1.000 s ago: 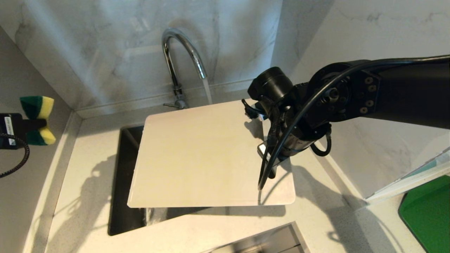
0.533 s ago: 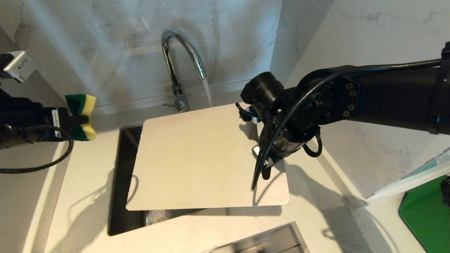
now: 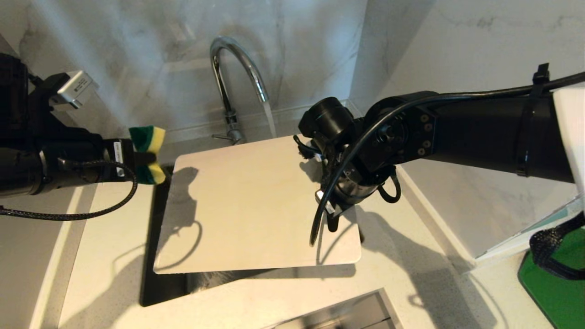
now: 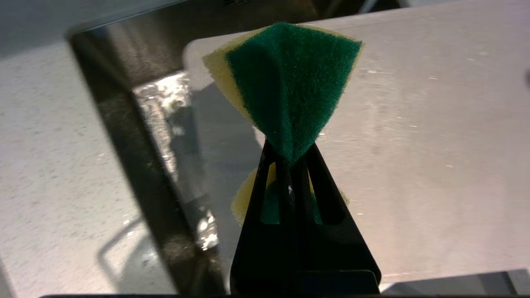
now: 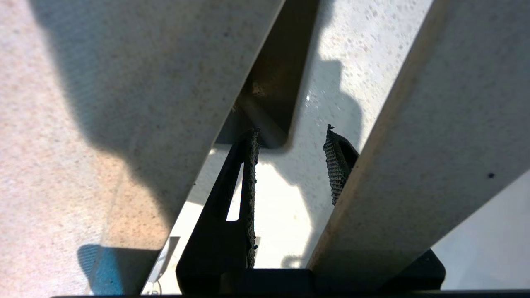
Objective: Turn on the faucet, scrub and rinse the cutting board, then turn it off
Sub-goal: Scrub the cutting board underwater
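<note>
Marble sink corner, faucet (image 3: 237,77) running behind cutting board (image 3: 247,205).
Left gripper (image 3: 145,155) clenched on sponge (image 4: 290,87); right gripper (image 5: 290,165) through handle slot, grip unclear; scrub pressure risks tipping board.

The faucet (image 3: 235,77) is glossy chrome. The cutting board (image 3: 247,205) looks matt plastic. The sponge (image 4: 290,91) is fuzzy green scouring fibre over yellow foam.

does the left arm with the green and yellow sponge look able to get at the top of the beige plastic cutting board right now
Probably yes. The left gripper, shut on the green and yellow sponge, hangs by the beige plastic cutting board's left edge, and that face lies bare. The right gripper works at its far right end.
</note>
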